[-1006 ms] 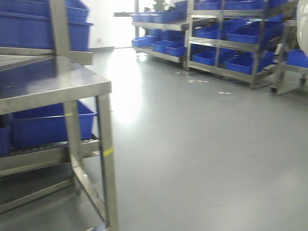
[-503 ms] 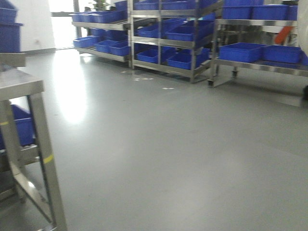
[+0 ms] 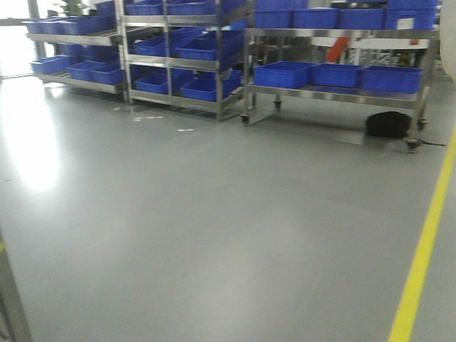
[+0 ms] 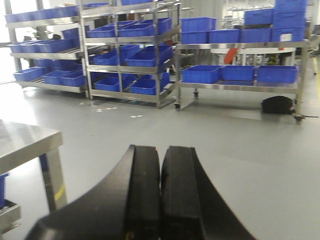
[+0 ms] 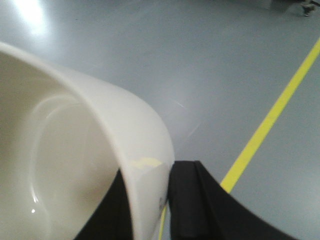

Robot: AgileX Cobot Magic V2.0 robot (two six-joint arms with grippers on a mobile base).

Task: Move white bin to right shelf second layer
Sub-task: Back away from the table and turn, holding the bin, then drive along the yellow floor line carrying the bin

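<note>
The white bin (image 5: 75, 150) fills the left of the right wrist view, glossy and cream-white, its hollow inside facing the camera. My right gripper (image 5: 150, 172) is shut on its rim, one black finger inside the wall and the other finger (image 5: 187, 200) outside it, and holds the bin above the grey floor. A pale sliver at the right edge of the front view may be the same bin (image 3: 450, 35). My left gripper (image 4: 160, 150) is shut with nothing between its fingers and points over the floor. The right shelf second layer is in view.
Steel racks loaded with blue crates (image 3: 285, 73) line the far side. A black bag (image 3: 388, 124) lies under the right-hand rack. A yellow floor line (image 3: 424, 249) runs along the right. A steel table corner (image 4: 25, 145) stands at my left.
The front view has swung to the right. The steel table has slid out on the left, the racks have shifted left, and the yellow line and black bag have come into view.
</note>
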